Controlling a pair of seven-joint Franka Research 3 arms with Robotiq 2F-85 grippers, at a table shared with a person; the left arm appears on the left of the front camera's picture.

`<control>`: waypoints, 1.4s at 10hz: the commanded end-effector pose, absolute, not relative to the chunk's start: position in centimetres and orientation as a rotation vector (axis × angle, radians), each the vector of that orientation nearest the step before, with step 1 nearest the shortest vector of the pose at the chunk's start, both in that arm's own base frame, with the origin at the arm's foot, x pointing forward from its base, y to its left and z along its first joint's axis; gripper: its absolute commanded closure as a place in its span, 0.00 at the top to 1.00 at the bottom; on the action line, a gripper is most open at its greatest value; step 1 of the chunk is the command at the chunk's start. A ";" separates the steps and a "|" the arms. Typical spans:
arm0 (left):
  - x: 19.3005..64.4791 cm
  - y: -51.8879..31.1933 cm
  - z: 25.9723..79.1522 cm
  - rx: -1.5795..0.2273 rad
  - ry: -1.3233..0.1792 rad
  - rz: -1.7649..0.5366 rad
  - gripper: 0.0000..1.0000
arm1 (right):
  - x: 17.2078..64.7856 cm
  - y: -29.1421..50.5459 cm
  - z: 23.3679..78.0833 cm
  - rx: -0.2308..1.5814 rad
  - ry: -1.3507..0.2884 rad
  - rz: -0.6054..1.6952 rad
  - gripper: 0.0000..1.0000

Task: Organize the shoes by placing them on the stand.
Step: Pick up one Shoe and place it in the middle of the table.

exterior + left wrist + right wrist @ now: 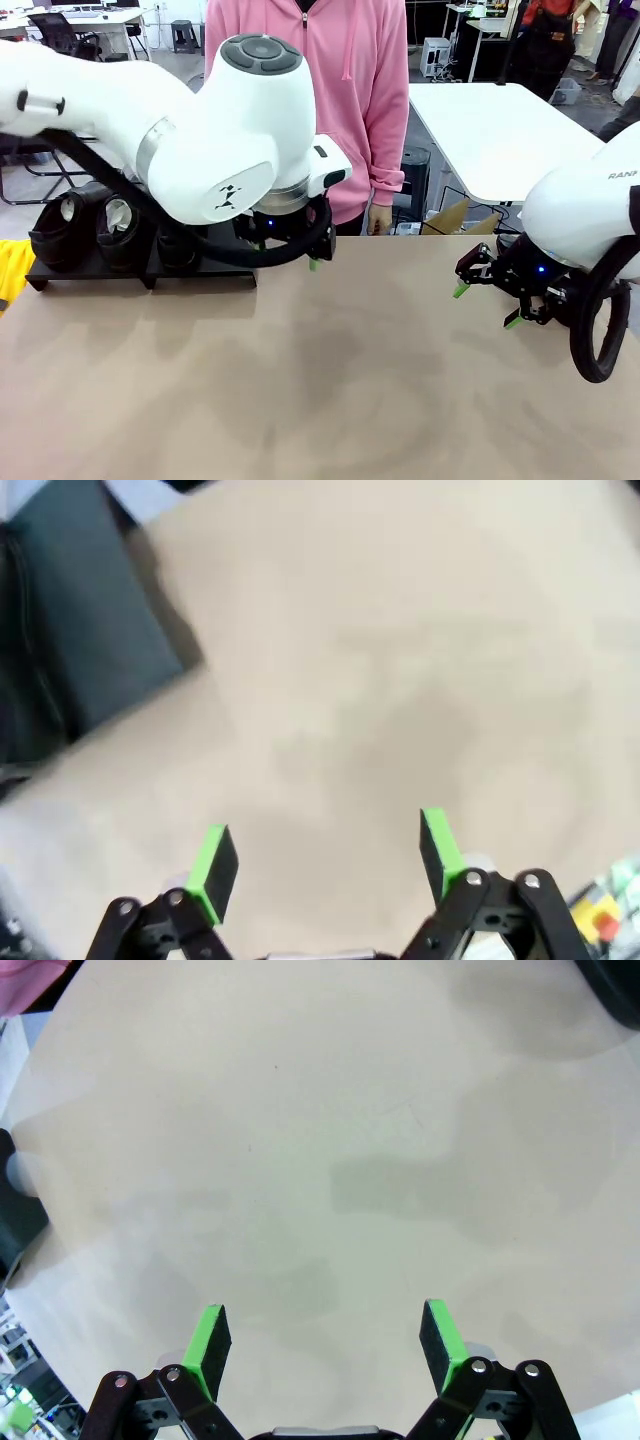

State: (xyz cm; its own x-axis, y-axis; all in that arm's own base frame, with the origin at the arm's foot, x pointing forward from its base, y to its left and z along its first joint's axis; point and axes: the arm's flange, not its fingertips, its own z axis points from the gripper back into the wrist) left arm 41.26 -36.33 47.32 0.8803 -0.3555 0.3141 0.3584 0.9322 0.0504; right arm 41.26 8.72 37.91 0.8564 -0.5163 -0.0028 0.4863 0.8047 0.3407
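Note:
Two glossy black shoes (62,232) (120,230) with white paper inside stand side by side on the low black stand (90,276) at the table's far left. A third dark shoe (178,246) next to them is partly hidden behind my left arm. My left gripper (325,860) hovers open and empty over bare table just right of the stand, whose dark platform (90,630) lies to the upper left of the left wrist view. One of its green pads (313,264) peeks out under the wrist. My right gripper (487,303) (320,1345) hangs open and empty over the table's right side.
A person in a pink hoodie (330,100) stands at the far edge, one hand hanging by the table. A cardboard box (450,215) and a white table (500,130) stand behind. The brown tabletop (320,380) is bare across the middle and front.

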 end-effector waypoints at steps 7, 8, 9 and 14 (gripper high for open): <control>41.7 -35.5 46.6 -0.106 -0.231 -0.372 0.93 | 41.3 8.7 37.9 0.340 -0.092 -0.537 1.00; 41.7 -35.5 46.6 -0.106 -0.231 -0.372 0.93 | 44.2 8.7 39.2 0.254 -0.196 -0.503 1.00; 41.7 -35.5 46.6 -0.106 -0.231 -0.372 0.93 | 47.1 7.9 40.4 0.198 -0.207 -0.476 1.00; 41.7 -35.5 46.6 -0.106 -0.231 -0.372 0.93 | 56.7 2.8 40.8 -0.025 -0.184 -0.185 1.00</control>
